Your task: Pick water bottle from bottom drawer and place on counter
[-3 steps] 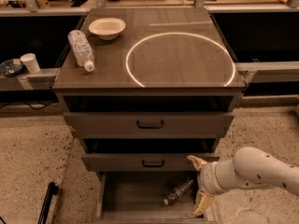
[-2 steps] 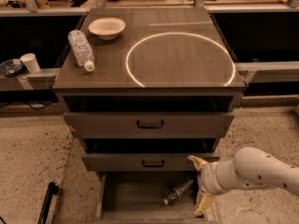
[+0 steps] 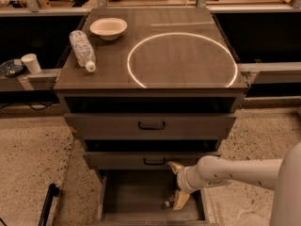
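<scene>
low at the cabinet's foot, hand (image 3: 178, 183) reaching into the pulled-out bottom drawer (image 3: 136, 196), tan fingers (image 3: 181, 199) spread apart, clamped on nothing. just beside the lower finger, on the drawer floor, the water bottle (image 3: 168, 203), mostly hidden. up on the counter (image 3: 178, 55), a larger clear bottle (image 3: 82, 50) on its side near a white bowl (image 3: 108, 28).

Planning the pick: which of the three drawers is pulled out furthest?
The bottom drawer, bare floor exposed, with the gripper over it. Top drawer and middle drawer barely protrude.
</scene>
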Action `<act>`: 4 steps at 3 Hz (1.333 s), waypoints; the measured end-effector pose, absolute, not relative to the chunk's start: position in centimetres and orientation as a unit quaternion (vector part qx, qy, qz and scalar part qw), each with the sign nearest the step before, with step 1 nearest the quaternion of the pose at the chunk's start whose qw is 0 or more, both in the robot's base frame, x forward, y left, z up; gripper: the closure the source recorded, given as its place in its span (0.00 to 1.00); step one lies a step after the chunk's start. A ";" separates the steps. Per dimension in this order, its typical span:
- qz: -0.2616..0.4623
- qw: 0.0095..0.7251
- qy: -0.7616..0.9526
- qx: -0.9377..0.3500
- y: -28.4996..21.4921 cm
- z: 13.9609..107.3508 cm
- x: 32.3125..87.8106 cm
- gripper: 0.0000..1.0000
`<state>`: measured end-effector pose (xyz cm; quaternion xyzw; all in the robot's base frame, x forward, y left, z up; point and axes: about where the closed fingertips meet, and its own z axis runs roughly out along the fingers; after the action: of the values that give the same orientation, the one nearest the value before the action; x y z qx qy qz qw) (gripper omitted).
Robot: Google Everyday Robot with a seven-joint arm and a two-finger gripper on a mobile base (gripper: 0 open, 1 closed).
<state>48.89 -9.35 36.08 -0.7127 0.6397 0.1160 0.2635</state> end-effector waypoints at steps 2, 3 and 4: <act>0.101 0.261 0.644 -0.712 -10.9 34.1 48.5 0.17; 0.101 0.269 0.637 -0.715 -13.9 28.9 47.1 0.16; 0.099 0.271 0.633 -0.718 -15.8 25.4 46.2 0.12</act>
<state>46.23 -15.81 25.42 -0.7182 0.6333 0.0988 0.2709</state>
